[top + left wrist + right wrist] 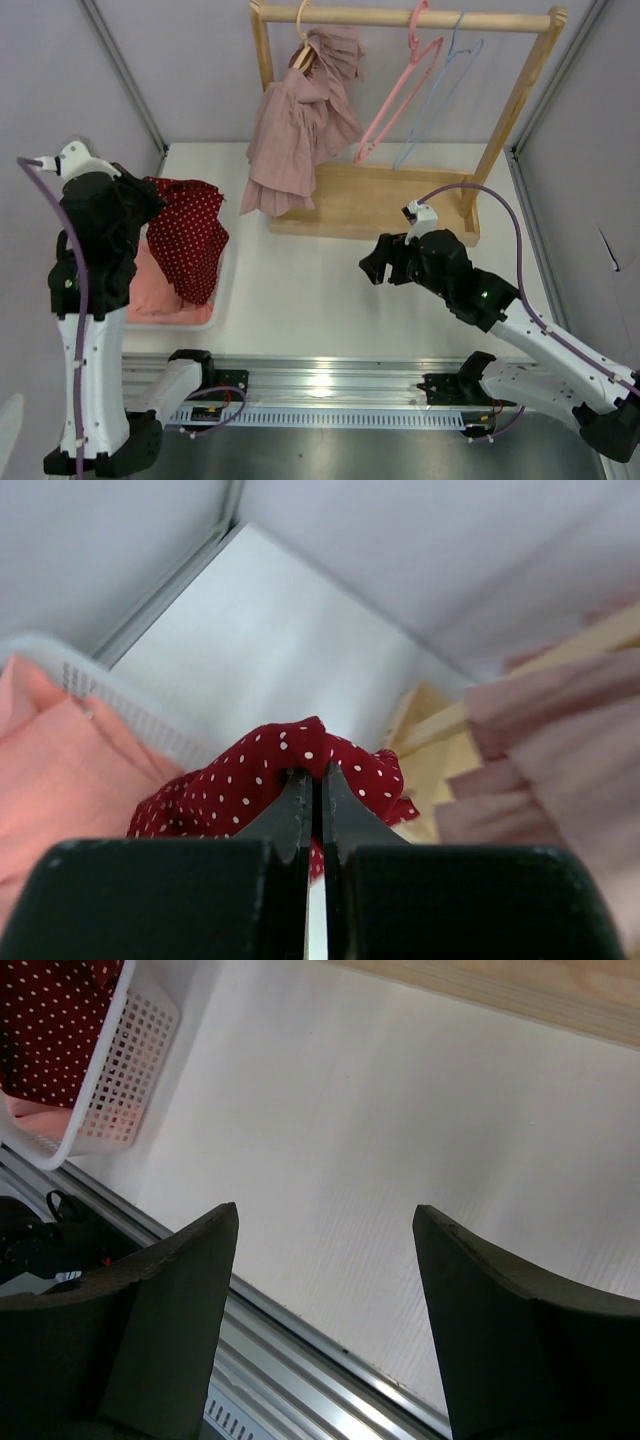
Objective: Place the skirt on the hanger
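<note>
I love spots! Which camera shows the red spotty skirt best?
The top camera: the red spotty skirt shows nearly whole, spread over the basket. The left wrist camera sees only a bunch pinched in the left pincer. The right wrist camera catches just a corner.

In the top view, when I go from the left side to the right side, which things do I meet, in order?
left arm → red dotted skirt → dusty pink garment → pink hanger → blue hanger → rack's right post
</note>
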`<state>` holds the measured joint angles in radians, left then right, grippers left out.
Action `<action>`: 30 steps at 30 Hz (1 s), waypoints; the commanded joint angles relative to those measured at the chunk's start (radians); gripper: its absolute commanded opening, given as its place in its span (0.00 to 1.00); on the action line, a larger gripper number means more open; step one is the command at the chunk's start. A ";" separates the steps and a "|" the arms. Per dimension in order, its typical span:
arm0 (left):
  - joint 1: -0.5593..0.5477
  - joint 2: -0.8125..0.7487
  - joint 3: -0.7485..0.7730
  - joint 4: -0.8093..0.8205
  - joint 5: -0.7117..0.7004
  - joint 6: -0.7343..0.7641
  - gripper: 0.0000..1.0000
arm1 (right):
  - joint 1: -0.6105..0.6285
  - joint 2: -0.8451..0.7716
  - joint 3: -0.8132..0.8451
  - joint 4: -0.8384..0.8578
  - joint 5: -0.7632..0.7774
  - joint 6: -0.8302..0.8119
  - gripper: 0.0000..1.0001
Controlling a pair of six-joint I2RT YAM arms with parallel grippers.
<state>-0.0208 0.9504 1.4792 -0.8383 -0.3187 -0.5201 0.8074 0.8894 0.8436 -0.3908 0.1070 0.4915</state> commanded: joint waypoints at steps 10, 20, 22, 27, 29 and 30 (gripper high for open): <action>-0.102 -0.062 0.162 0.060 0.672 0.097 0.00 | -0.004 0.072 0.181 0.007 0.020 -0.044 0.76; -0.399 0.002 0.204 0.228 0.724 0.013 0.00 | -0.005 0.049 0.212 -0.022 0.049 -0.045 0.76; -0.495 0.017 0.173 0.251 0.679 -0.009 0.00 | -0.004 0.040 0.212 -0.025 0.051 -0.044 0.76; -0.708 0.045 -0.015 0.335 0.471 -0.031 0.00 | -0.004 -0.013 0.183 -0.033 0.033 -0.027 0.76; -0.738 0.059 -0.069 0.366 0.437 -0.075 0.00 | -0.002 -0.032 0.148 -0.037 0.025 -0.015 0.76; -0.739 0.060 -0.144 0.384 0.422 -0.096 0.00 | -0.004 -0.055 0.132 -0.037 0.023 -0.010 0.76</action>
<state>-0.7376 0.9840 1.4460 -0.5594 0.2180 -0.5419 0.8074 0.8825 0.9981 -0.4286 0.1368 0.4648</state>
